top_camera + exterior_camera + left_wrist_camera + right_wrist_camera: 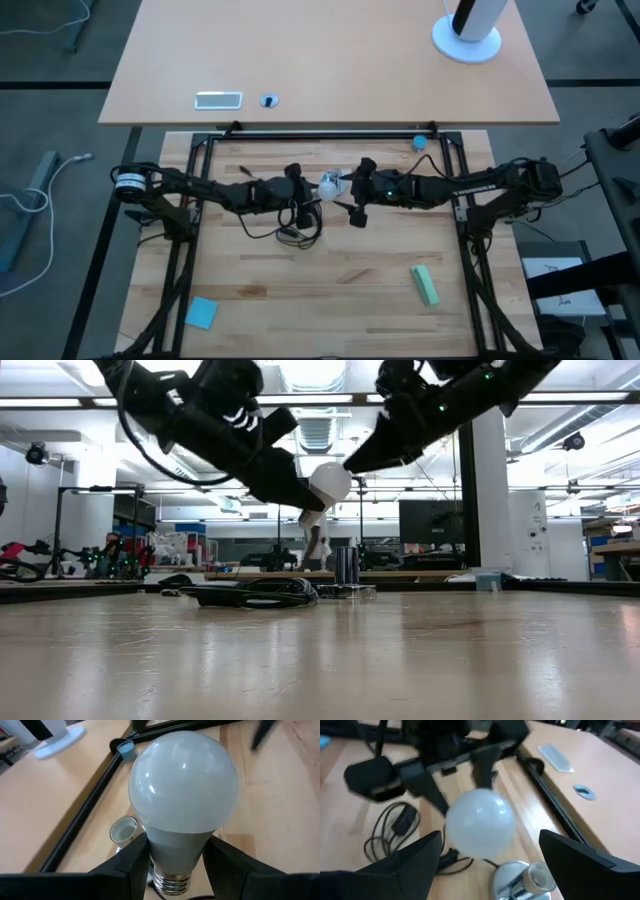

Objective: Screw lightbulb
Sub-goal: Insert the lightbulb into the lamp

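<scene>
The frosted-white lightbulb [182, 785] hangs in the air over the middle of the table [330, 183], with my left gripper [175, 852] shut on it. Its globe points toward my right gripper [490, 845], which is open. That gripper's two fingers stand on either side of the globe [480, 822] without holding it. The round silver socket [520, 877] sits on the table below the bulb and also shows in the left wrist view [123, 829]. Its black cord [297, 232] lies coiled beside it. My left gripper pinches the bulb's narrow neck [177, 845], just above the screw base [172, 882], between its two fingers [137, 852]. The fingers come from the table's left, slanting a little downward. The bulb sticks out beyond them with its globe foremost, lifted clear of the table.
A small blue cap [420, 142] lies at the far right by the black frame rail [330, 133]. A green block [425, 285] and a blue pad [201, 312] lie toward the near edge. The far desk holds a white lamp foot [466, 42].
</scene>
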### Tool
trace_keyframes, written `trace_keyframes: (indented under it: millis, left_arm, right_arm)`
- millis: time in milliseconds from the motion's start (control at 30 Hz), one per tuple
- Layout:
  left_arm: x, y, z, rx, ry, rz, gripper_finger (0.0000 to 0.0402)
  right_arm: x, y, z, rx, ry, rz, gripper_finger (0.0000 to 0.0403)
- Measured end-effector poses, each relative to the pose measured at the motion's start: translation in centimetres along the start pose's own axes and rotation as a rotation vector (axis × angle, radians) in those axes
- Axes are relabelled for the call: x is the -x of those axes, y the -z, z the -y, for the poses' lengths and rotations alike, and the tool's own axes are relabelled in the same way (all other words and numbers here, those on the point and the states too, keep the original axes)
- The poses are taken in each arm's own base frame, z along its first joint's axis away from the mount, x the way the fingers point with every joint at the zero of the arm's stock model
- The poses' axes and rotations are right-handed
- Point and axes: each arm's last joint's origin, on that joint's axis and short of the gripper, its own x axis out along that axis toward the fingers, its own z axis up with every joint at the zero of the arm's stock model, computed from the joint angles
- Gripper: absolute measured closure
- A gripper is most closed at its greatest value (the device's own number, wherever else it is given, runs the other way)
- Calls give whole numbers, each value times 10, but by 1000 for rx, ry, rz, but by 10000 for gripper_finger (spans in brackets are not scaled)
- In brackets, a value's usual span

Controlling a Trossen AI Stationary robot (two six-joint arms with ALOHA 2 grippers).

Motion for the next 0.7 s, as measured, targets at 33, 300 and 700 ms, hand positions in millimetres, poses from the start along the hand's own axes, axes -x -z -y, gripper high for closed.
trace_keyframes:
  millis: [33,300,700]
  left_arm:
    - [0,-3,0,-7,0,2,244]
    - [0,-14,0,-31,8,-42,244]
    - [1,-12,4,-33,20,-53,244]
  right_arm:
    - [-3,0,-1,12,-2,-19,70]
    - [-22,-13,-4,77,-14,-99,72]
    - [-45,-33,-7,122,-42,-200,101]
